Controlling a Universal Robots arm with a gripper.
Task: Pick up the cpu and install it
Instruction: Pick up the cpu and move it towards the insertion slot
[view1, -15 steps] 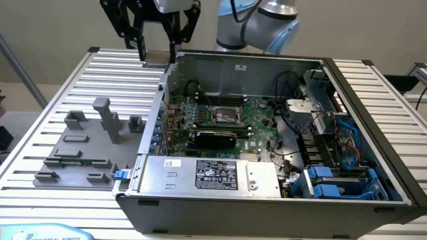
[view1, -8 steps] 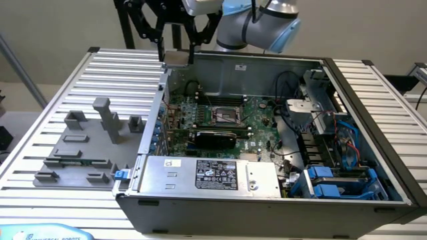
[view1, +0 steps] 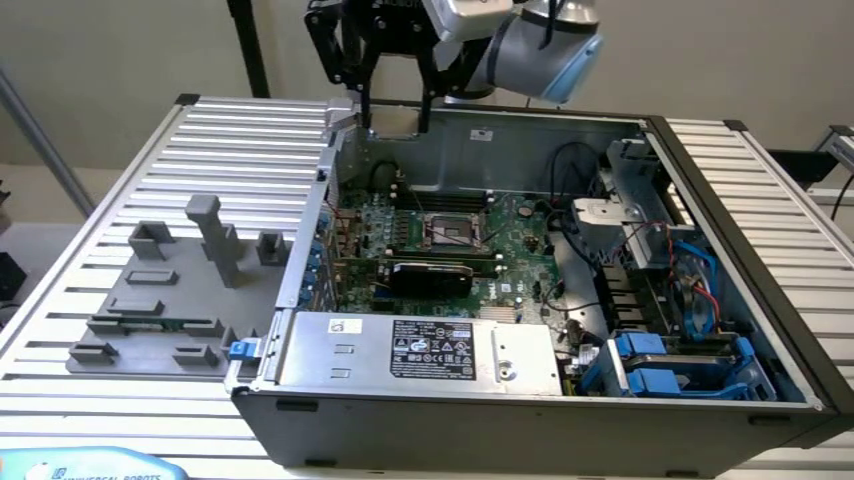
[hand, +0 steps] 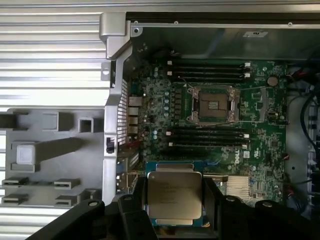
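Note:
The cpu (hand: 174, 194), a flat square chip with a shiny silver top and a thin green rim, is clamped between my two black fingers. My gripper (hand: 175, 201) is shut on it. In the exterior view my gripper (view1: 394, 128) hangs high over the back left corner of the open computer case, with the cpu (view1: 394, 121) between its fingertips. The motherboard socket (view1: 451, 233) lies well below, further into the case, its metal frame open. In the wrist view the socket (hand: 212, 105) sits between the rows of black memory slots.
Grey plastic fixture blocks (view1: 174, 290) stand on the ribbed metal table at the exterior view's left. The case wall (view1: 310, 230) rises between them and the board. A power supply (view1: 414, 345) fills the case's front. Cables and blue drive bays (view1: 667, 365) lie at the right.

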